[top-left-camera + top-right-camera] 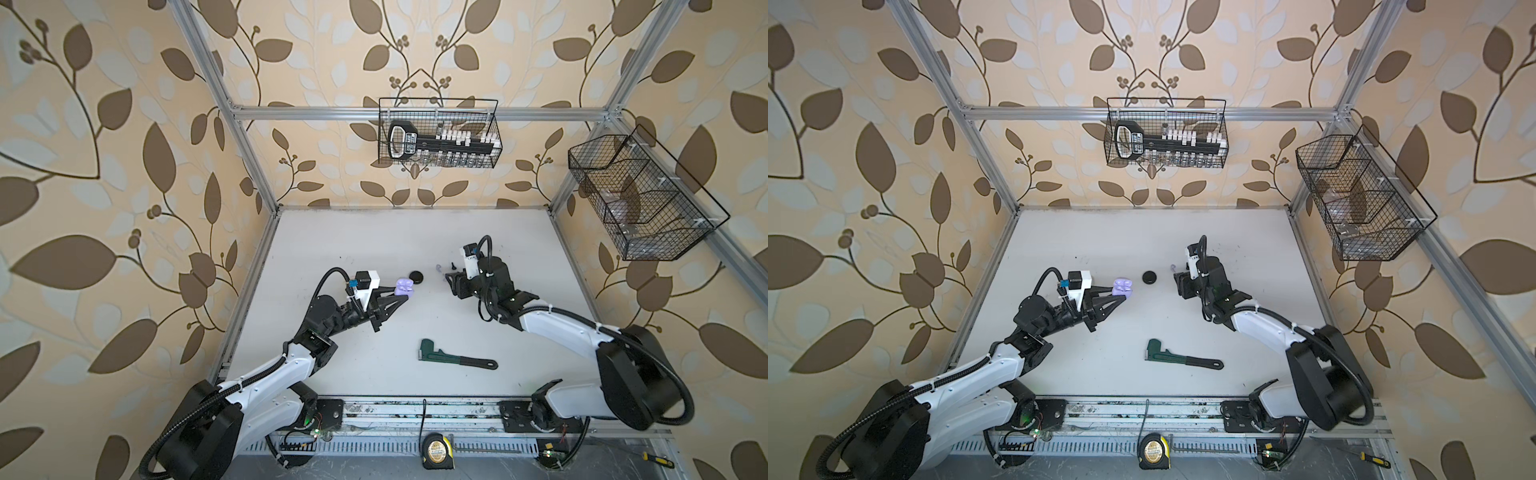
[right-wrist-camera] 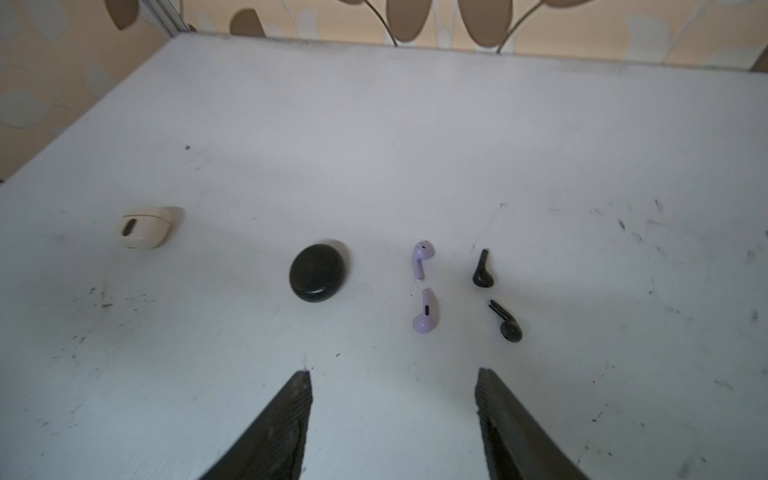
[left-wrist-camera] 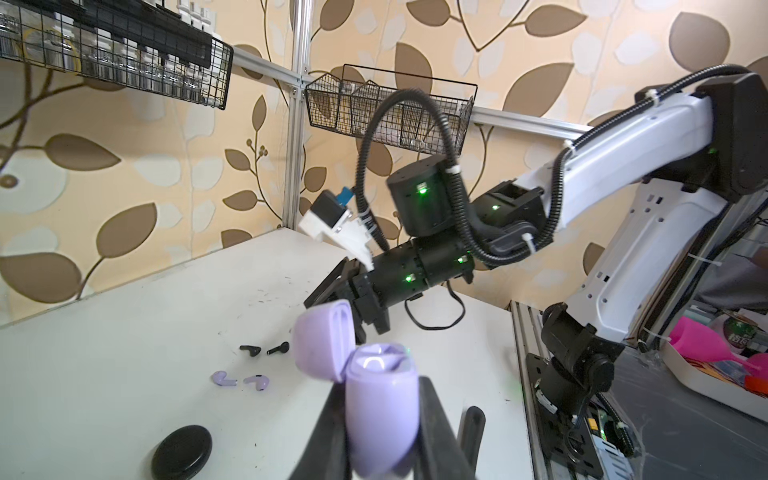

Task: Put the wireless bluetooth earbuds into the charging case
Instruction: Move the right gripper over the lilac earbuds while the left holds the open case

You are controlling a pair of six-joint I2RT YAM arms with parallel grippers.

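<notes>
While my L claw clamps open lavender case, R claw gapes, lavender earbuds just ahead; cream case clear only on R wrist cam.

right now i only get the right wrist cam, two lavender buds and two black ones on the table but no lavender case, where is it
Observer: The lavender case is clamped in the left gripper, just left of the black case in both top views.
Operator: lid open or shut
Observer: Open; the left wrist view shows the lid hinged back.
Operator: anything else lying around i can't see
Observer: A green pipe wrench lies flat on the table, on the robot's side of the black case, touching nothing.
</notes>
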